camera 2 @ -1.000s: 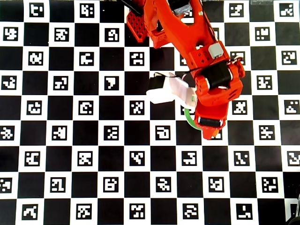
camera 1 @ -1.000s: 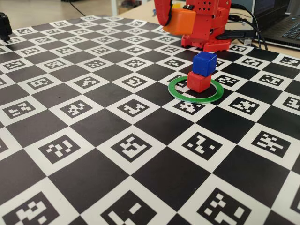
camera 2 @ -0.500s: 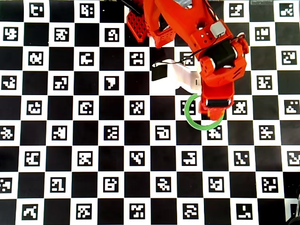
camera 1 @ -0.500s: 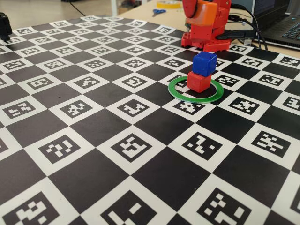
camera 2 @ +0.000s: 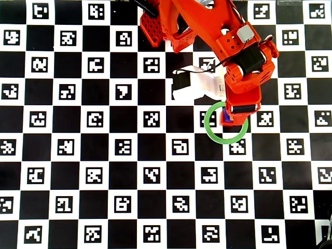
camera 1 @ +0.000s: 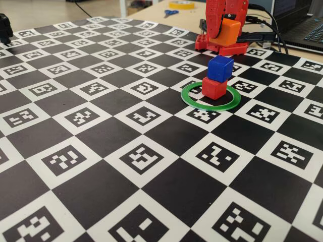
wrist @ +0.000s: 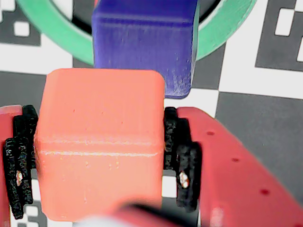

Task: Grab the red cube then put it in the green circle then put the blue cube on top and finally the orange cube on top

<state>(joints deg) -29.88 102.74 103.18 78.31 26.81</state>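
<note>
Your small bright-orange plastic cube [wrist: 99,142] sat clamped between the black ribbed pads [wrist: 182,158] of the red two-finger end effector [wrist: 94,156], which was closed down onto the cube's two opposite sides. In the fixed view the orange cube [camera 1: 223,32] hung in the air, above and a little behind the stack, with clear space between it and the cube below.

That stack was a small deep-blue plastic cube [camera 1: 220,68] resting on a small red plastic cube [camera 1: 214,87], the blue one turned slightly against the red one. Both stood inside the thin flat green plastic ring [camera 1: 194,101], which lay flat on the worktop. From the wrist view you could see the blue cube [wrist: 142,38] just beyond the orange cube's far edge, with arcs of the green ring [wrist: 57,33] on both sides of it.

In the overhead view the end effector [camera 2: 236,116] covered most of the stack; only a sliver of the blue cube [camera 2: 226,118] showed inside the ring [camera 2: 210,127].

The worktop was a black-and-white checkered board [camera 1: 101,151] printed with square marker patterns. Past its far edge lay a pair of blue-handled scissors [camera 1: 170,12].
</note>
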